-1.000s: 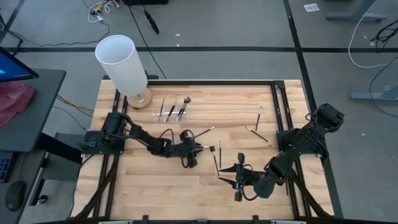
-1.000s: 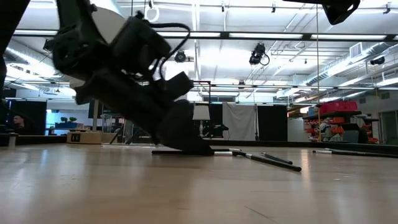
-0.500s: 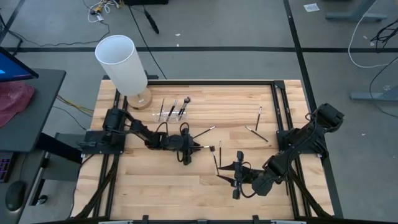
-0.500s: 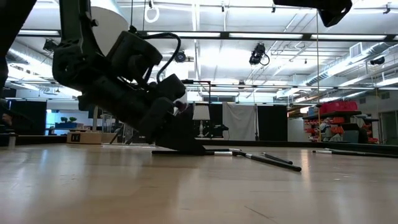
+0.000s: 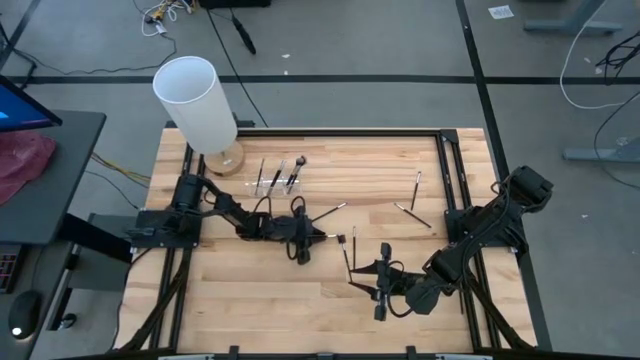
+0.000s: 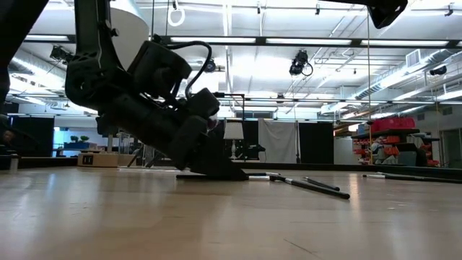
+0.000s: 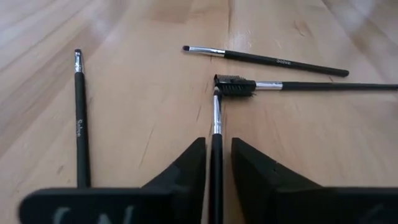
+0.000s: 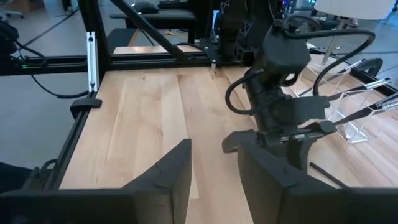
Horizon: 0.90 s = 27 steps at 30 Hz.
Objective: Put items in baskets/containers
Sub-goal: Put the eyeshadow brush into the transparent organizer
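Note:
My left gripper (image 7: 217, 146) is low over the table's middle (image 5: 318, 237), open by a narrow gap. Its fingers stand on either side of a dark brush with a silver ferrule (image 7: 216, 118), which lies flat along them; I see no touch. That brush's tip meets the head of a comb brush (image 7: 235, 86). Two more brushes (image 7: 79, 118) (image 7: 264, 59) lie flat nearby. The clear holder (image 5: 278, 180) at the far left has several brushes standing in it. My right gripper (image 5: 380, 285) (image 8: 214, 180) hangs open and empty above the near right.
A tall white cylinder on a round wooden base (image 5: 197, 100) stands at the far left corner beside the holder. Two more brushes (image 5: 417, 184) (image 5: 412, 214) lie at the far right. Black frame rails (image 5: 448, 170) run along the table's sides.
My left gripper has sunk toward the table and shifted slightly toward the far edge, now pointing less steeply down. The brushes lie where they were.

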Each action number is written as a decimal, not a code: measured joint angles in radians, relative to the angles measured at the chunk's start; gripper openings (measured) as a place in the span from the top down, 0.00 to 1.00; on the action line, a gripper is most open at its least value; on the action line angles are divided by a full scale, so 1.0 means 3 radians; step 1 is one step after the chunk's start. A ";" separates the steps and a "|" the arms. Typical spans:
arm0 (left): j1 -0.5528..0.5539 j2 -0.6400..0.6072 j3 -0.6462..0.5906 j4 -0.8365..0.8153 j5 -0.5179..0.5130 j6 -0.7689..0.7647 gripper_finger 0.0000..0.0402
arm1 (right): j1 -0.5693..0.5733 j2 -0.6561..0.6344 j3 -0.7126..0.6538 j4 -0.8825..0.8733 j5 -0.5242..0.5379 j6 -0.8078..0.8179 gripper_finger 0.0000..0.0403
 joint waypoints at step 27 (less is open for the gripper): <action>-0.0244 -0.0812 -0.0276 -0.0249 -0.0503 0.0116 0.97 | -0.0003 0.0114 0.0000 0.0001 -0.0035 0.0018 0.67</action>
